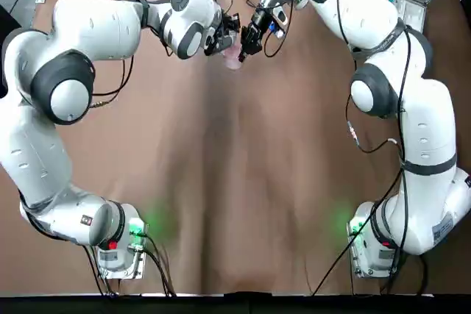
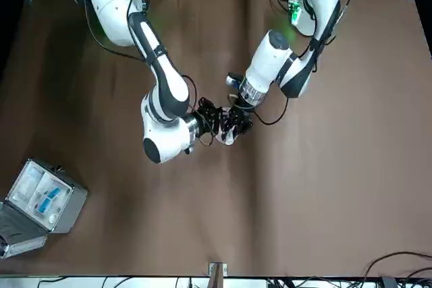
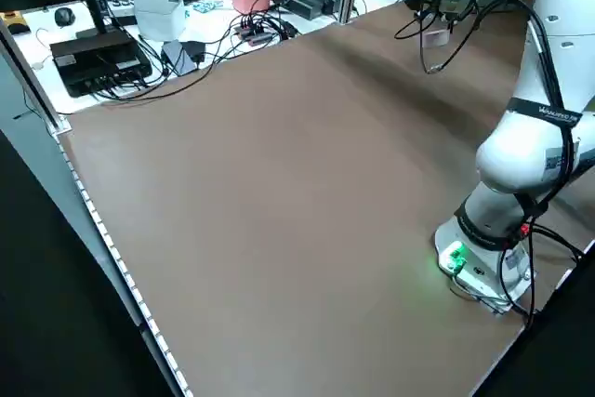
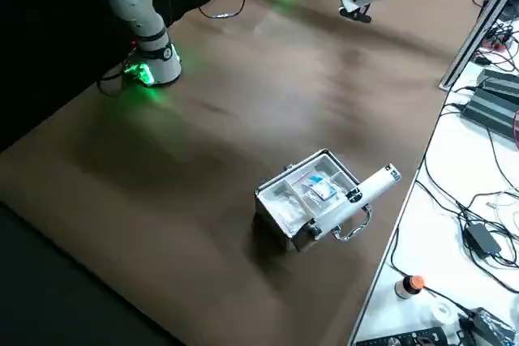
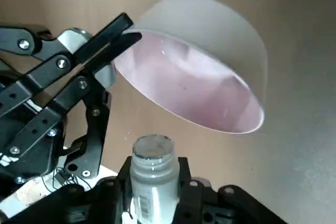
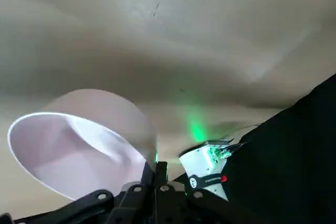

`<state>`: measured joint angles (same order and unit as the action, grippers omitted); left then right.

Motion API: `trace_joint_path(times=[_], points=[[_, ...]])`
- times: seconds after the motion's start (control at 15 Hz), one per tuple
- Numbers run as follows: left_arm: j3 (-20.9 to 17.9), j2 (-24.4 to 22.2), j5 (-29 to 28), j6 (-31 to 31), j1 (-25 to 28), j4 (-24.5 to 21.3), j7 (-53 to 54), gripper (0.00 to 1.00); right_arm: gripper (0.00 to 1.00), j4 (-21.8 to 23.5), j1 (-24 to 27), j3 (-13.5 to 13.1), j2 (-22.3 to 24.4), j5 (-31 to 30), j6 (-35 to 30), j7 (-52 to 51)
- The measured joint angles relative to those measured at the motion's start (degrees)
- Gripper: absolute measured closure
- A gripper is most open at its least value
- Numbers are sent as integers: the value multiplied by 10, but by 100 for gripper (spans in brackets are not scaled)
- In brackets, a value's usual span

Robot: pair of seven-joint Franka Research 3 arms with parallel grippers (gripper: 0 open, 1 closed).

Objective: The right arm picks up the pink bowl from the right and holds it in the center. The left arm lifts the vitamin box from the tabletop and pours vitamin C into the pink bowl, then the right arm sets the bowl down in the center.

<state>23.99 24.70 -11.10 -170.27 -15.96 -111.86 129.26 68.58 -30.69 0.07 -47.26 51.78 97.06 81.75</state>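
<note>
Above the tabletop (image 2: pixel 324 187), our left gripper (image 5: pixel 155 182) has its fingers parted to the width of the vitamin box (image 5: pixel 155 190), a probably light, slick open bottle best held low, while our right gripper (image 5: pixel 126 30) nearly closes on the rim of the pink bowl (image 5: pixel 210 77), likely thin and stiff.

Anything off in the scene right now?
Nothing looks spilled or damaged. The right gripper pinches the pale pink round bowl by its rim; the left gripper holds the small white open-necked bottle, where the task says box.
</note>
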Motion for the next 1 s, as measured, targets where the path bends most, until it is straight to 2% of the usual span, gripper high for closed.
trace_joint_path(times=[0.13,0.67,1.0], points=[[0,0,-4,-1,-1,0,0,64,98,0,-2,0,0,0,0,-6],[-5,-8,-108,-6,1,0,0,64,98,0,-2,0,0,0,-8,-14],[-4,-8,-148,-8,1,0,0,64,98,0,-2,0,0,0,-8,-14]])
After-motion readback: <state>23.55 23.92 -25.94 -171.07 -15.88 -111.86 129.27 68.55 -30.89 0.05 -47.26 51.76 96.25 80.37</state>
